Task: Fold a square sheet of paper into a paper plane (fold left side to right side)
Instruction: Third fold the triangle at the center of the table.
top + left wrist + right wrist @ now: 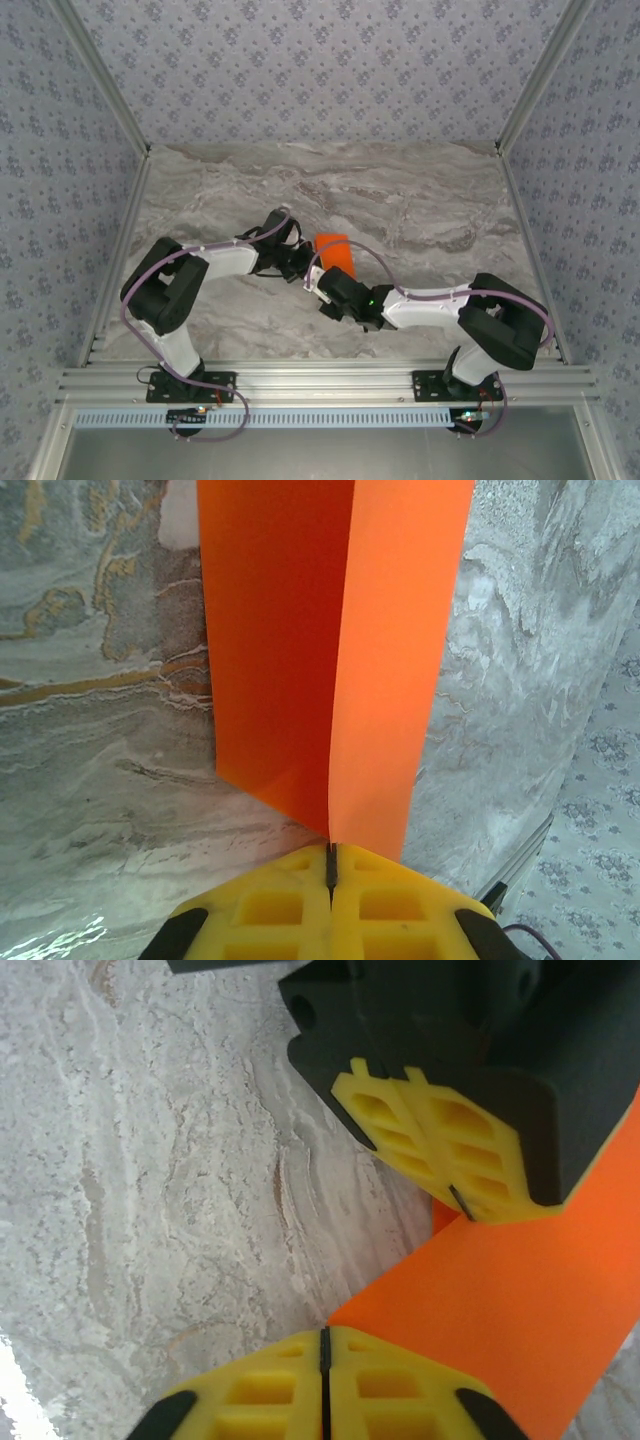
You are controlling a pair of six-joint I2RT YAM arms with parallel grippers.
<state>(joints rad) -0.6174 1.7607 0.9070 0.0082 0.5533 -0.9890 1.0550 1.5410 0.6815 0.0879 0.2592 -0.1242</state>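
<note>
Left pincer (pixel 330 865) was shut tight on the orange paper (pixel 300 650) | right pincer (pixel 325 1345) was shut on a corner | paper stood half-folded at mid table (pixel 100 730) | it seemed best to match edges before pressing flat.

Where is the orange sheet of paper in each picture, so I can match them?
Top external: the orange sheet of paper is a small patch at the centre.
Left wrist: centre, running from the left end effector up to the top edge.
Right wrist: lower right.
Shared landmark: the left end effector's yellow fingers shut on the sheet, bottom in its own view, upper right in the right wrist view.
</note>
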